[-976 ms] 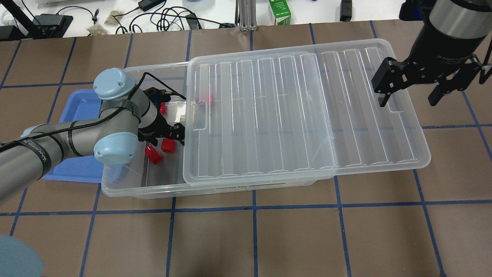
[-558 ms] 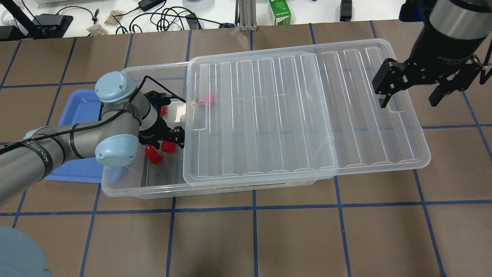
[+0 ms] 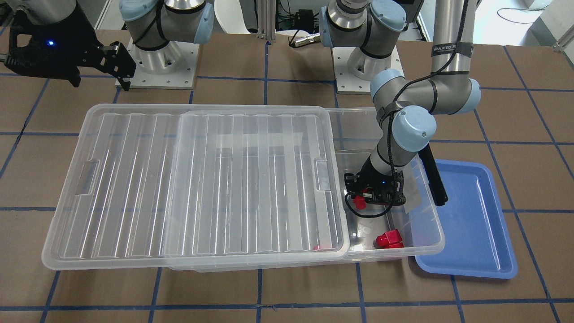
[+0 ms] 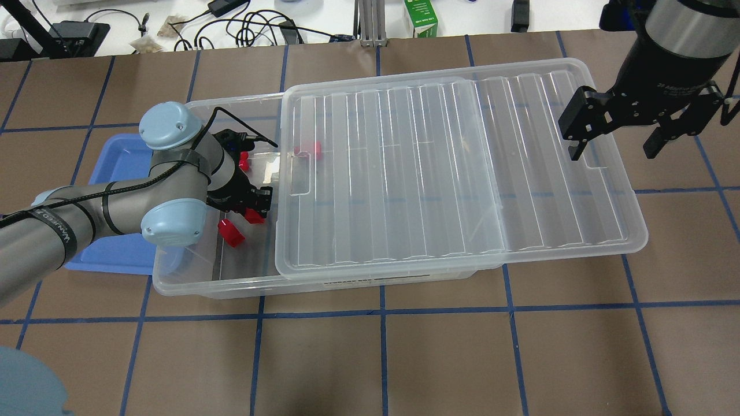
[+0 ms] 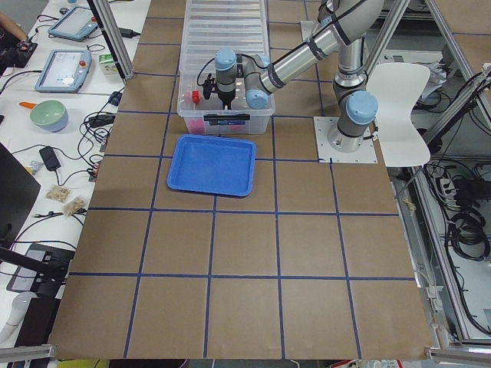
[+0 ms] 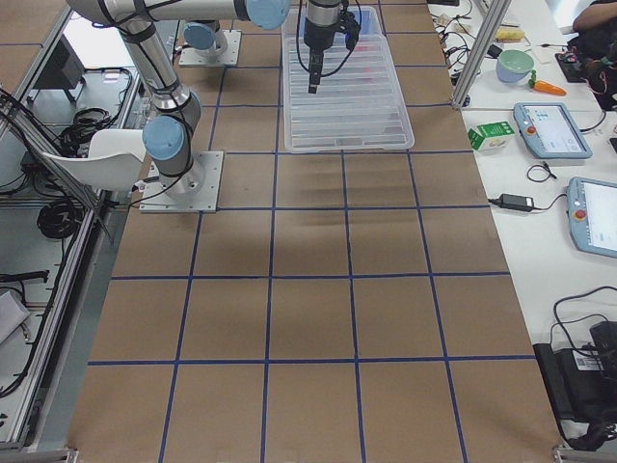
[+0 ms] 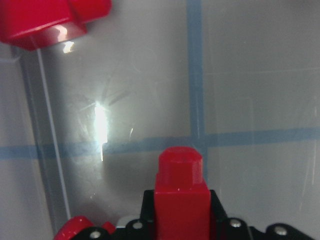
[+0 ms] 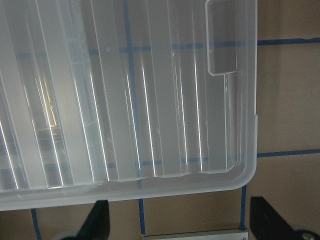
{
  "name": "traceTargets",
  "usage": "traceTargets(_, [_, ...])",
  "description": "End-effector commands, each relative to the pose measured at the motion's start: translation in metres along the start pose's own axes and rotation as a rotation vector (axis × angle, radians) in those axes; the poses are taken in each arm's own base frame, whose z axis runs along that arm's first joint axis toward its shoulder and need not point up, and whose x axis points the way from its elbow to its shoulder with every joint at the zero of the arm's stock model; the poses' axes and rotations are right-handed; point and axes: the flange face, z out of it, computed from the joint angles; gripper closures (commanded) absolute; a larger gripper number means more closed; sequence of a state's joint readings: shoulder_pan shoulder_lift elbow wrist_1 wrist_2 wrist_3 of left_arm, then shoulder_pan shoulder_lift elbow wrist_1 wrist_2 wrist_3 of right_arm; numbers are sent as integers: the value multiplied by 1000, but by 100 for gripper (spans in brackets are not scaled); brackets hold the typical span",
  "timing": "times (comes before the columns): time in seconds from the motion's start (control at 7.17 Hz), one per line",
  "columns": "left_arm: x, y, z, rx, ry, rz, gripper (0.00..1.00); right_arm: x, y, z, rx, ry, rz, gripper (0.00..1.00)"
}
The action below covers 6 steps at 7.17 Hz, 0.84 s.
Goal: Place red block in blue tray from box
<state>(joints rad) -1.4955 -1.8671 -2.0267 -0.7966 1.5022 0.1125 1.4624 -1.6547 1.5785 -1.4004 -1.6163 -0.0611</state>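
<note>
My left gripper is inside the open left end of the clear box, shut on a red block. In the left wrist view the red block stands between the jaws, stepped end pointing forward, over the box floor. It also shows in the front view. The blue tray lies on the table just left of the box and holds nothing that I can see. My right gripper is open and empty above the right end of the lid.
More red blocks lie in the box: one beside the gripper, one further back, one under the lid. The ribbed lid covers most of the box and overhangs to the right. A green carton and cables lie beyond the table.
My left gripper has shifted slightly within the box's open end, with the red block between its fingers. The right arm has not moved.
</note>
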Motion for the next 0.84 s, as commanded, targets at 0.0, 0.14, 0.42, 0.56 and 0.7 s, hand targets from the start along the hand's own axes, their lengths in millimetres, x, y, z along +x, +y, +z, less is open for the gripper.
traceTargets(0.0, [0,-7,-40,42,-41,2,92,0,-1,1,-1,-6,-3,0])
traceTargets(0.14, [-1,-16,-72,30,-41,-2,91,0,-1,1,-1,-6,-1,0])
traceTargets(0.42, [5,-26,-149,-37,-40,-6,91,0,0,1,-3,0,-3,0])
traceTargets(0.56, [5,-26,-174,-52,-38,-7,91,0,0,1,-2,-1,-3,0])
traceTargets(0.7, [2,-28,-192,-44,-41,-2,89,1,-1,5,-10,6,-3,0])
